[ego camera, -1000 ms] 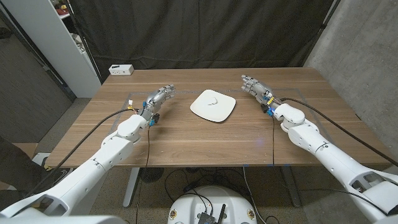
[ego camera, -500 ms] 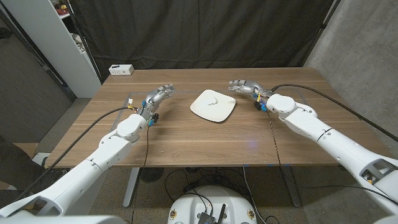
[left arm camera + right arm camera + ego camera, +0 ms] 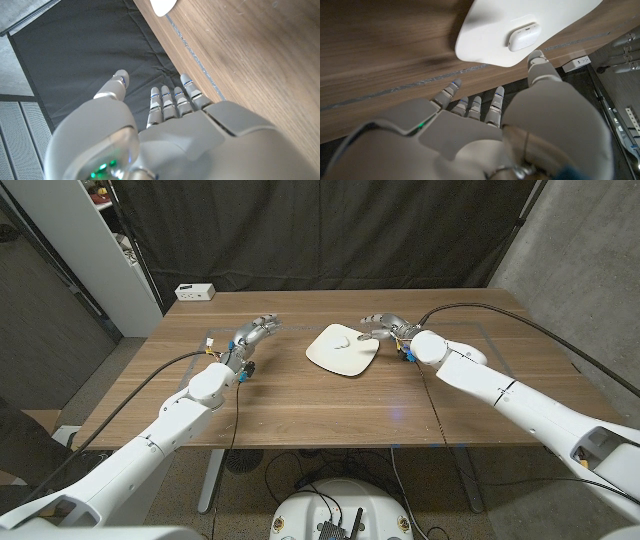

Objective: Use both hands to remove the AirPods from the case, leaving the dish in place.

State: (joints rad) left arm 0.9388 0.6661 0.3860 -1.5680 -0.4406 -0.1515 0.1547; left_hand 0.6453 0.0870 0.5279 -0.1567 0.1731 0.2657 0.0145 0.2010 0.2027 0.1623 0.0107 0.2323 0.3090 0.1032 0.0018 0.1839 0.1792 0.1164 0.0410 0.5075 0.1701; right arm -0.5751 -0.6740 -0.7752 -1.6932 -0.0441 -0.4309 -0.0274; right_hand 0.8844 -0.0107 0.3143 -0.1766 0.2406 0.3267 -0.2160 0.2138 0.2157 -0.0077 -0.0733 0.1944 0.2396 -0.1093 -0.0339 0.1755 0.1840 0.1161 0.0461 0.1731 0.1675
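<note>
**White case within reach of the right hand**

White and rounded, the small AirPods case (image 3: 523,38) is seen lying closed on the white, rounded-square dish (image 3: 335,358) at the middle of the wooden table (image 3: 300,405). The right hand (image 3: 385,327) is held at the dish's 3 o'clock rim, fingers apart and gripping nothing; the case lies just beyond its fingertips (image 3: 536,56), towards 9 o'clock, its long axis seemingly running 9-to-3. The left hand (image 3: 253,334) is kept well apart at 9 o'clock, open and empty. The right hand is judged nearer.
</note>
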